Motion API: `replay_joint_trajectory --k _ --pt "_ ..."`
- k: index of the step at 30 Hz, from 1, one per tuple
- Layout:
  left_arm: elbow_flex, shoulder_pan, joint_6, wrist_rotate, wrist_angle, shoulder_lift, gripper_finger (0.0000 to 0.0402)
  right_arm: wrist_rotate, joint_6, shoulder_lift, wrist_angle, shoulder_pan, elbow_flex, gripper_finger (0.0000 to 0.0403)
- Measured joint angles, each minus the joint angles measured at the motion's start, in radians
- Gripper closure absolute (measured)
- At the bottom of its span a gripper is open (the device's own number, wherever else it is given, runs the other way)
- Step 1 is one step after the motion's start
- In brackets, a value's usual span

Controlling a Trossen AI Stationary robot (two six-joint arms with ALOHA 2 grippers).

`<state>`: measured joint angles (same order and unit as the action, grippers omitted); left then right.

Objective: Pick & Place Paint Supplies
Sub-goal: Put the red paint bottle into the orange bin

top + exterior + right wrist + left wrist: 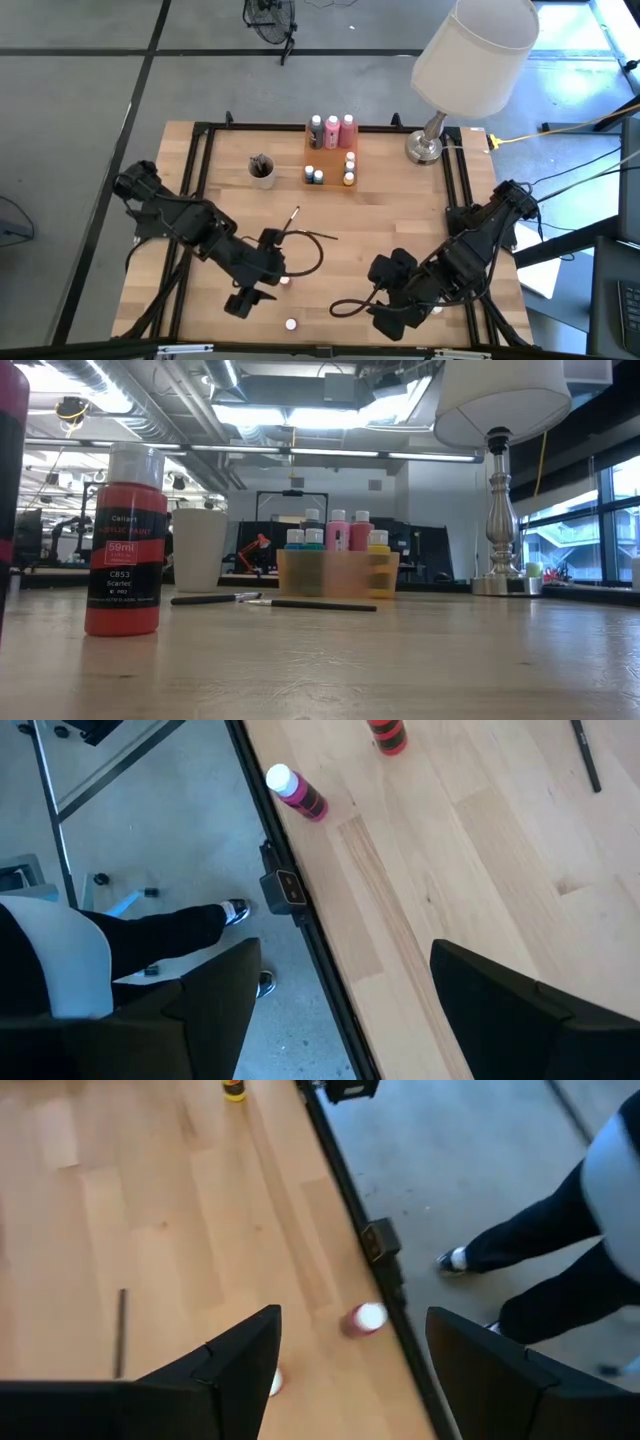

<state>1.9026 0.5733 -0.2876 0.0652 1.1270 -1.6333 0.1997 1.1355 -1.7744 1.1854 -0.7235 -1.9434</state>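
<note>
Now | left gripper [350, 1355] open above small white-capped pink paint pot [364, 1319], lower centre | centre fingers, then close | right gripper [340, 990] open, waiting lower right.

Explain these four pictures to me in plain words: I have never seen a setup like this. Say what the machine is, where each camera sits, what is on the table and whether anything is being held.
The machine is two dark robot arms at a wooden table, each ending in a two-finger gripper.

One camera looks straight down on everything. One sits at table-top height, looking across into the room. The other two ride on the arms' wrists, looking past each arm's own fingers; both also catch a person's legs standing beside the table.

From above, the left gripper and right gripper both hover over the near edge. Both are open and hold nothing.

At the far side, an orange tray holds tall paint bottles and small pots. Beside it are a white cup and a lamp. Loose paintbrushes lie mid-table, and a red paint bottle stands close to the low camera.
</note>
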Motion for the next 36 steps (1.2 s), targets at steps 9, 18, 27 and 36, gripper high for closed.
replay_joint_trajectory --k 9,18,27,36 --pt "-0.001 -0.002 0.025 0.052 0.102 -0.035 0.0165 0.039 0.034 0.0 -0.001 0.0 0.0 0.0107" --pt "-0.002 -0.064 0.393 0.1 0.266 -0.094 0.0175 0.044 0.062 0.0 -0.031 0.0 -0.001 0.0107" --pt "-0.002 -0.094 0.537 0.02 0.284 -0.204 0.0176 0.033 0.064 0.0 -0.044 0.0 -0.001 0.0107" --pt "-0.002 -0.063 0.634 -0.041 0.291 -0.334 0.0176 0.006 0.069 0.0 -0.041 0.0 -0.001 0.0107"
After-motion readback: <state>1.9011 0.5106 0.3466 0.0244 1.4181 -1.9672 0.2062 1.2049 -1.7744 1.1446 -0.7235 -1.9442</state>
